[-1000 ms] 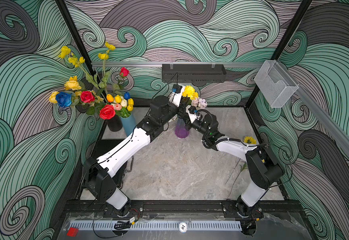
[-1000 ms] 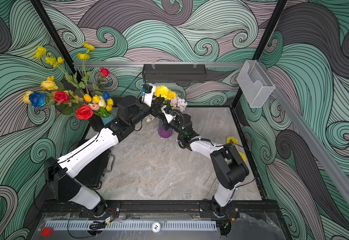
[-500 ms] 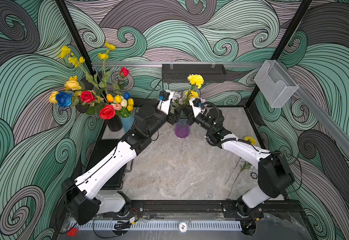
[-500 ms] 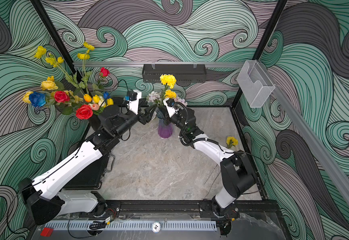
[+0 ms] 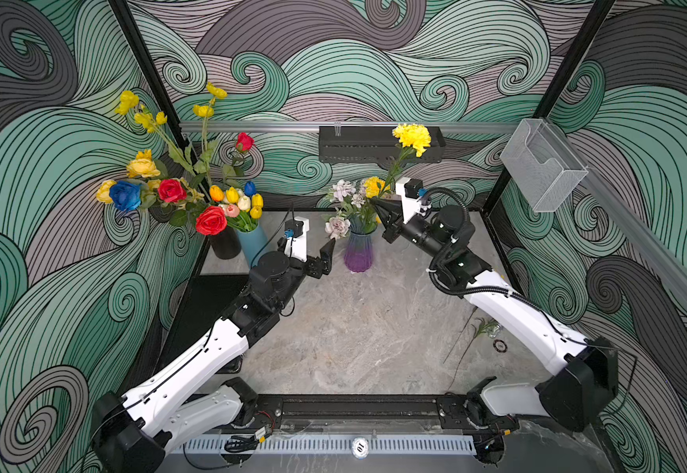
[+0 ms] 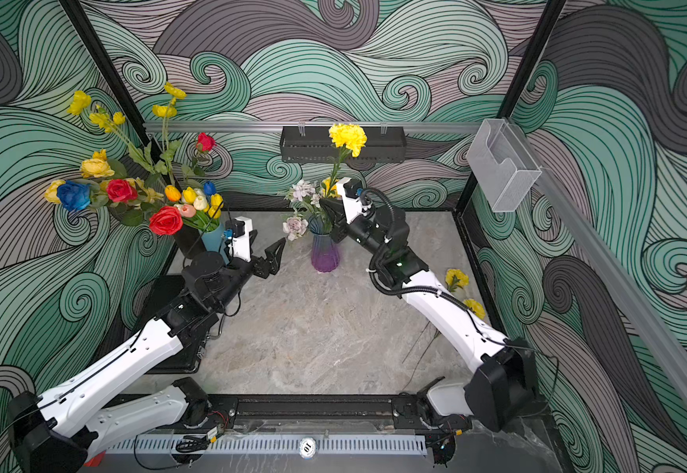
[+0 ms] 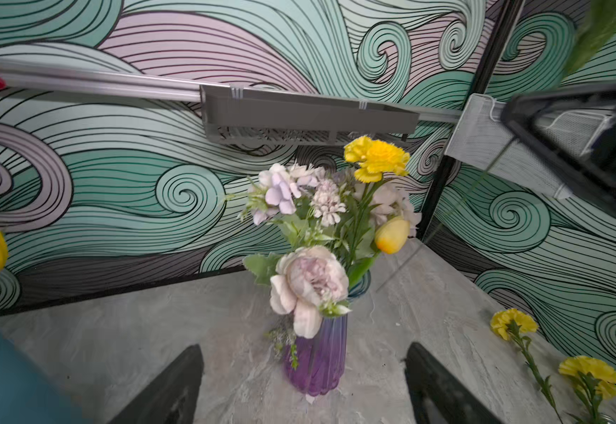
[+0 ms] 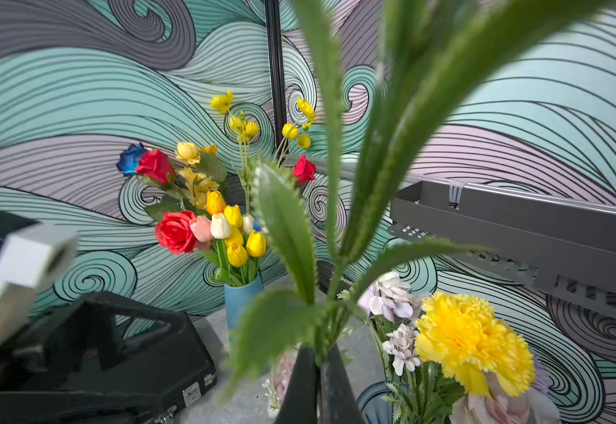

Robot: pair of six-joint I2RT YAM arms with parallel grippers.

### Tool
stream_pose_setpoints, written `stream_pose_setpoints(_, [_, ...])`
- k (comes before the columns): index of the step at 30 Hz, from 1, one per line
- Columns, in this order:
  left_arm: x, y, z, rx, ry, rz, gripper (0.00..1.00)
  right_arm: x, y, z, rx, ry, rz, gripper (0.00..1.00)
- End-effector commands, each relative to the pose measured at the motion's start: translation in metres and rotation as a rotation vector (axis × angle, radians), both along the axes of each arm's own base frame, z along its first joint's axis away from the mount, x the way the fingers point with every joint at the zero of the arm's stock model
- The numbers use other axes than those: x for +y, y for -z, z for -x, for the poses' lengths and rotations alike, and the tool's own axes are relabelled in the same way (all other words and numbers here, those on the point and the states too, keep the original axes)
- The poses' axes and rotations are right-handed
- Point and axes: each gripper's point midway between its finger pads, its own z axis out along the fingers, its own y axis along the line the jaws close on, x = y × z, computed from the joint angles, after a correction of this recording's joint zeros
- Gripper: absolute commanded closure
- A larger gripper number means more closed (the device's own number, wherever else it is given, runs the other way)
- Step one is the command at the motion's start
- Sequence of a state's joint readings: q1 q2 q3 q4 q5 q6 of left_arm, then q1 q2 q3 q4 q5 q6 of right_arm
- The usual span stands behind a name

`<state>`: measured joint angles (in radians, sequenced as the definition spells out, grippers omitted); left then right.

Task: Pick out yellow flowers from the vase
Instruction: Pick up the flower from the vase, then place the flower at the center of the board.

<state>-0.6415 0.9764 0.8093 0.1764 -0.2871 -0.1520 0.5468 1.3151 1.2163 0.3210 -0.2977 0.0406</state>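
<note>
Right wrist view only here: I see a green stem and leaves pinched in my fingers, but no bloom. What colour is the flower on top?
Observer: Yellow: a ruffled pom-pom tops the stem in the right gripper.
Operator: How many are out already?
Observer: Two yellow pom-poms lie on the table beside the right arm.
Operator: I see one yellow bloom in the purple vase. Any others?
Observer: Yes, one yellow tulip bud is in it too.
</note>
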Motion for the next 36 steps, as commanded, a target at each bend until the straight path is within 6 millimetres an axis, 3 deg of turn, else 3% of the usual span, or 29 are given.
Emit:
stream_pose_setpoints(1, [0.024,0.012,-0.001,0.036,-0.114,0.047,0.14,-0.013,-0.008,0.015,0.059,0.023,-0.014,0.98])
stream_pose_setpoints(7, [0.034,0.065,0.005,0.141,-0.155,0.036,0.13,-0.052,0.012,0.033,0.133,0.162,0.033,0.99])
stream_pose_setpoints(15, [0.03,0.11,0.004,0.219,-0.141,-0.035,0.12,-0.106,0.055,0.051,0.304,0.36,0.073,1.0])
stream_pose_setpoints(27, [0.032,0.135,0.001,0.205,-0.14,-0.144,0.1,-0.204,0.161,0.077,0.762,0.71,-0.005,1.0])
stream_pose_setpoints(36, [0.033,0.143,0.001,0.226,-0.135,-0.155,0.1,-0.239,0.23,0.093,1.043,0.867,-0.067,1.0])
